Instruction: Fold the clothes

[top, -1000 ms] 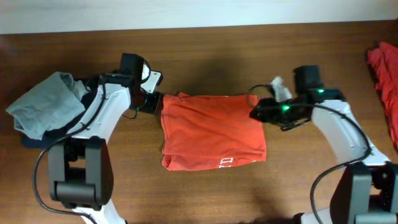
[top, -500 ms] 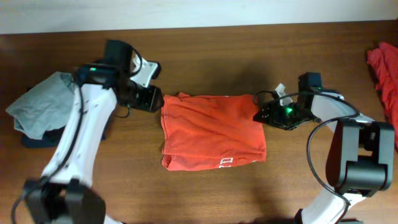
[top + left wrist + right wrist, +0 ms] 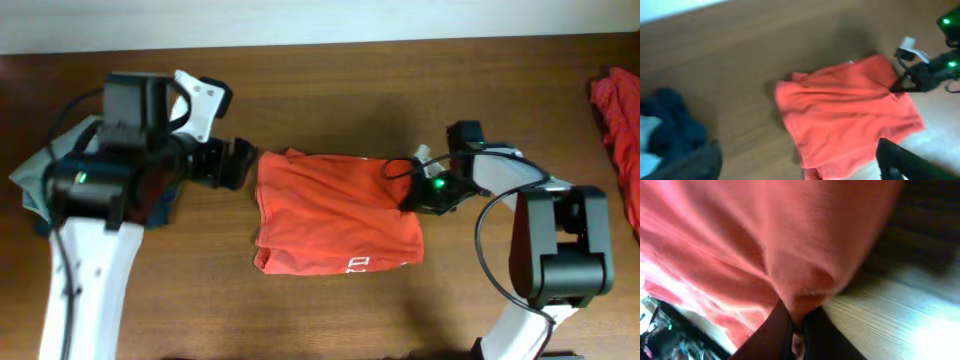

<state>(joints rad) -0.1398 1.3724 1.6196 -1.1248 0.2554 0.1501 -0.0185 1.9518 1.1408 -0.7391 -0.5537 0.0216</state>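
Observation:
An orange-red shirt [image 3: 335,212], folded with a bit of white print at its front hem, lies mid-table. My right gripper [image 3: 412,195] is shut on the shirt's right edge. In the right wrist view the dark fingers [image 3: 770,335] pinch a fold of the shirt [image 3: 765,240]. My left gripper [image 3: 235,163] hovers just left of the shirt, open and holding nothing. In the left wrist view its fingers [image 3: 905,160] stand wide apart above the shirt [image 3: 845,110].
A pale grey-blue garment [image 3: 28,182] lies at the far left, mostly under my left arm. A navy garment [image 3: 670,130] lies beside it. Another red garment [image 3: 618,110] hangs at the table's right edge. Bare wood surrounds the shirt.
My right gripper has closed on the shirt's right edge and nudged it left. My left gripper has opened wide while its arm swung up and to the left.

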